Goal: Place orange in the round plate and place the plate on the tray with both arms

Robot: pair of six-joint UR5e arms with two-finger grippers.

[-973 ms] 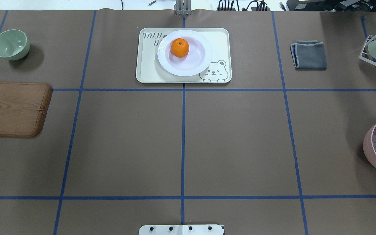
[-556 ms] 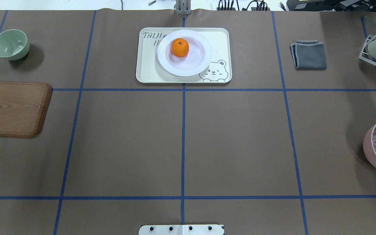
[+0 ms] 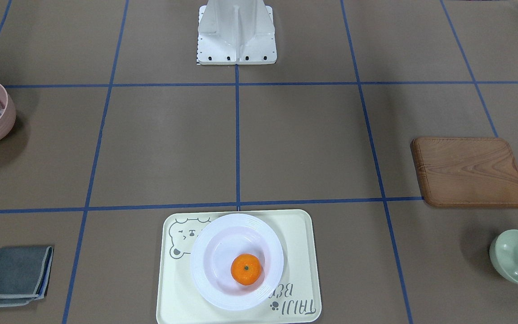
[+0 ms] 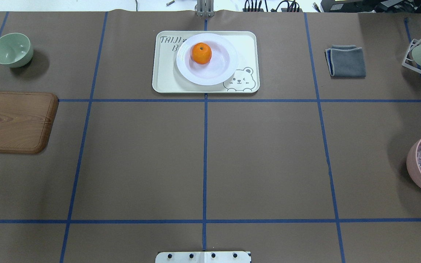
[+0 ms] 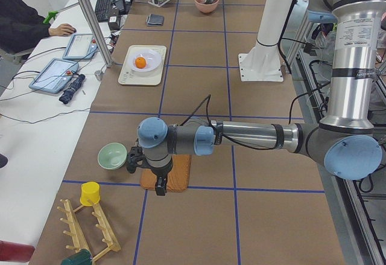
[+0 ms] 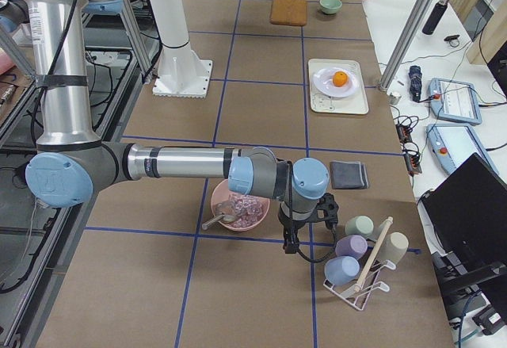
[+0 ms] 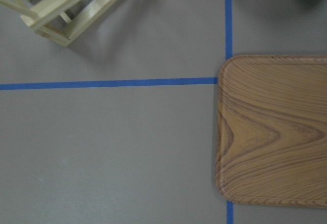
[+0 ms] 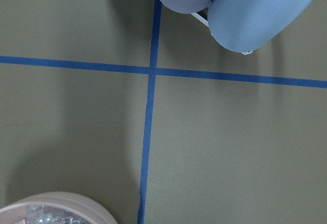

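In the front-facing view, the small round bright-orange fruit (image 3: 246, 269) sits in the well of the glossy white round plate (image 3: 236, 219). The plate rests on the pale cream rectangular tray (image 3: 299, 252) at bottom centre.

The overhead view shows the same stack at top centre.

In the left view, my left arm (image 5: 241, 135) runs low and level from the right edge towards the lower left. The wrist is bent down, so my black left gripper (image 5: 160, 188) hangs at the edge of the brown wooden board (image 5: 178, 177). Its fingers are spread wide open.

In the right view, my right arm (image 6: 182, 164) lies level. My right gripper (image 6: 288, 241) points down just beside the pink bowl (image 6: 238, 209), and it is wide open too.

My left wrist view looks straight down on the board's corner at frame right.

My right wrist view catches the pink bowl's rim at lower left.
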